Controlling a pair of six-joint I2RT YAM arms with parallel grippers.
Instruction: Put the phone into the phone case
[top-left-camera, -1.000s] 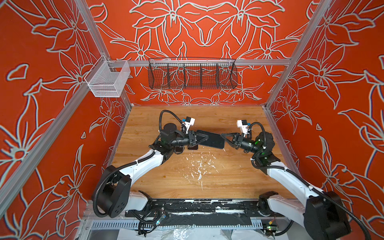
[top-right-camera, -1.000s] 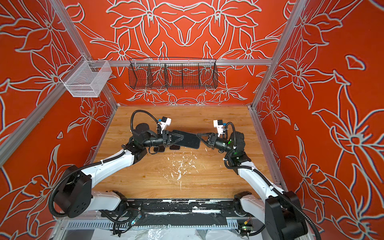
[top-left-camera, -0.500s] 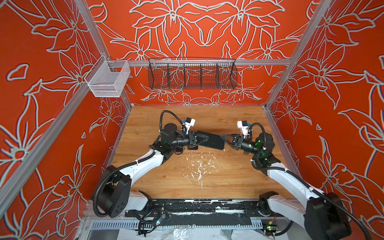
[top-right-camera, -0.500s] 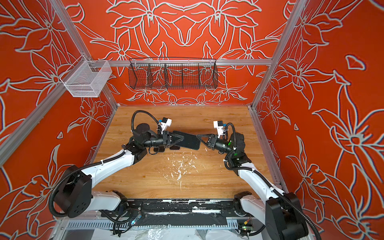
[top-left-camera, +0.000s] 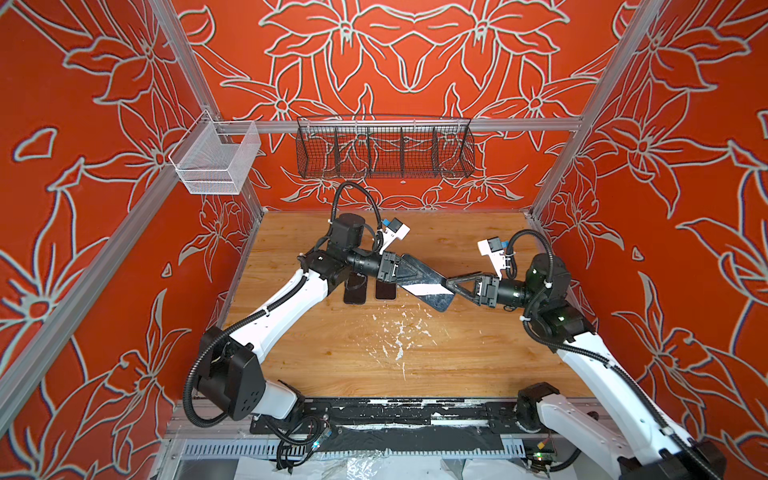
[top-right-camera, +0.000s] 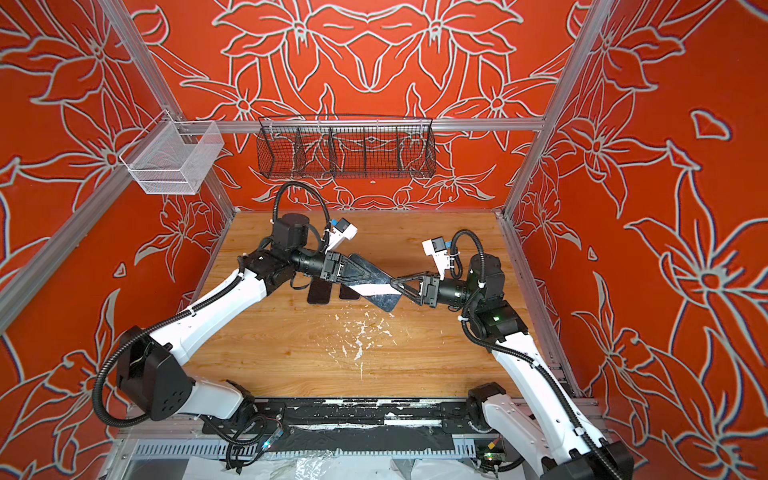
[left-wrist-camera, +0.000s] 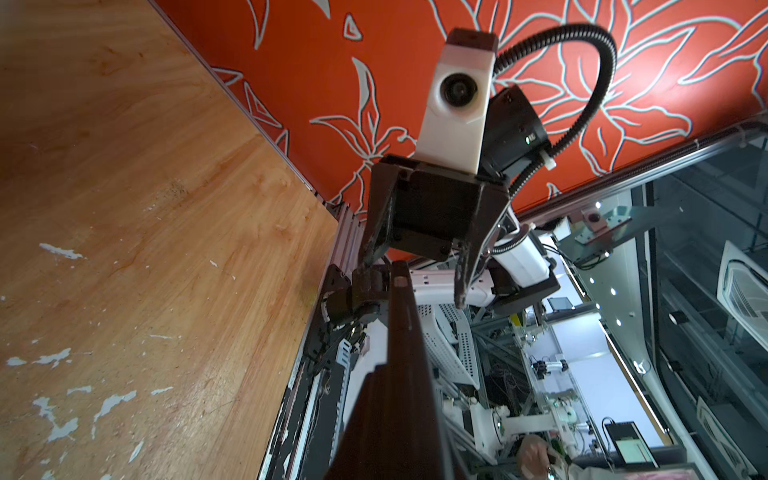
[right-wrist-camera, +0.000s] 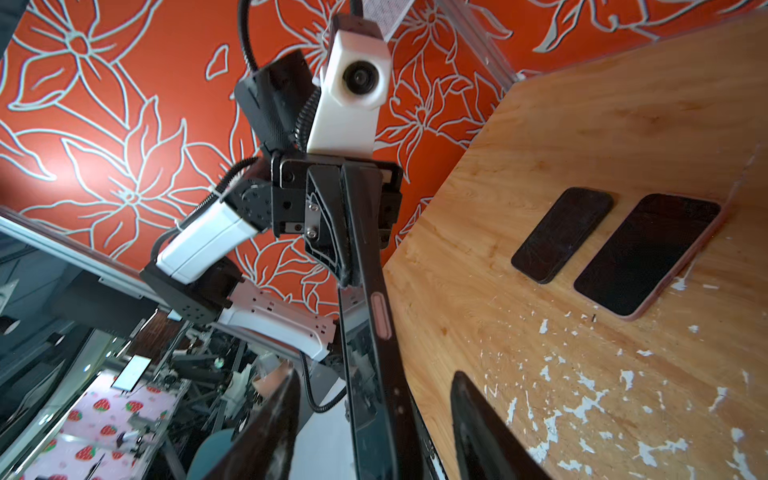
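Observation:
A dark glossy phone (top-left-camera: 428, 287) (top-right-camera: 374, 287) hangs tilted above the wooden table (top-left-camera: 332, 353). My left gripper (top-left-camera: 428, 276) (top-right-camera: 376, 276) is shut on one end of it. The phone's thick dark rim (right-wrist-camera: 380, 307) has a pinkish side button and looks like a phone case round it; I cannot tell for sure. At the phone's other end my right gripper (top-left-camera: 451, 283) (right-wrist-camera: 376, 376) stands open, one finger on each side with a gap to the phone. The left wrist view shows the phone (left-wrist-camera: 401, 365) edge-on.
Two more phones lie flat under the left arm, a small dark one (right-wrist-camera: 561, 235) (top-left-camera: 355, 293) and a larger pink-edged one (right-wrist-camera: 648, 253) (top-left-camera: 385, 291). A black wire basket (top-left-camera: 384, 151) and a white mesh basket (top-left-camera: 216, 158) hang on the walls.
My right gripper was shut on the phone's end and has opened. The left gripper keeps its hold, and the phone has turned and tilted.

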